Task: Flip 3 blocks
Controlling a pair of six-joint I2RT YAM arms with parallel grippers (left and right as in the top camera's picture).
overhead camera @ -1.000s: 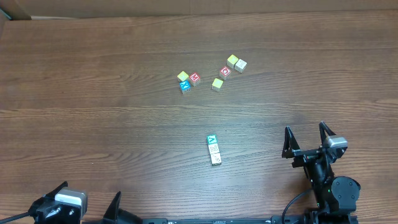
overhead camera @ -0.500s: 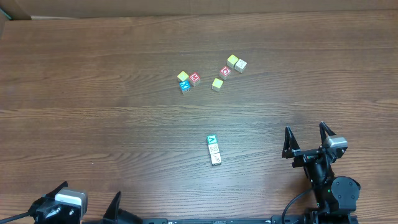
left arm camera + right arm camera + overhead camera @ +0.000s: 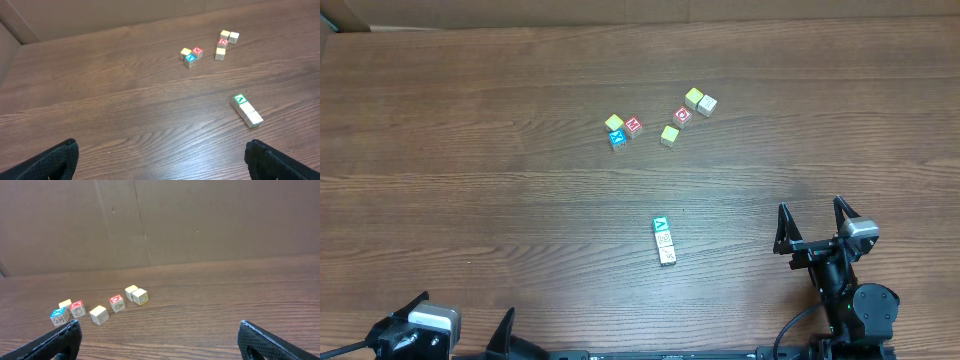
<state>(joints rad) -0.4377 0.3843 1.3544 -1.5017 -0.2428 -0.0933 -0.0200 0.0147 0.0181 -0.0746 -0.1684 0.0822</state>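
Note:
Three small blocks lie touching in a short row near the table's middle: a green-and-white one [image 3: 660,224] farthest from me, then two pale cream ones [image 3: 665,240] [image 3: 668,257]. The left wrist view shows the same row, the green block [image 3: 240,99] and the cream blocks [image 3: 247,110] [image 3: 254,118]. My left gripper [image 3: 460,315] is at the front left edge, open and empty, well short of the row [image 3: 161,146]. My right gripper [image 3: 811,208] stands open and empty to the right of the row [image 3: 159,327]. The right wrist view does not show the row.
A loose cluster of other cubes sits farther back: a yellow cube [image 3: 614,122], a blue cube [image 3: 617,139], a red cube [image 3: 633,126], another yellow cube [image 3: 669,134] and several more to the right [image 3: 694,97]. A cardboard wall [image 3: 160,220] stands behind the table.

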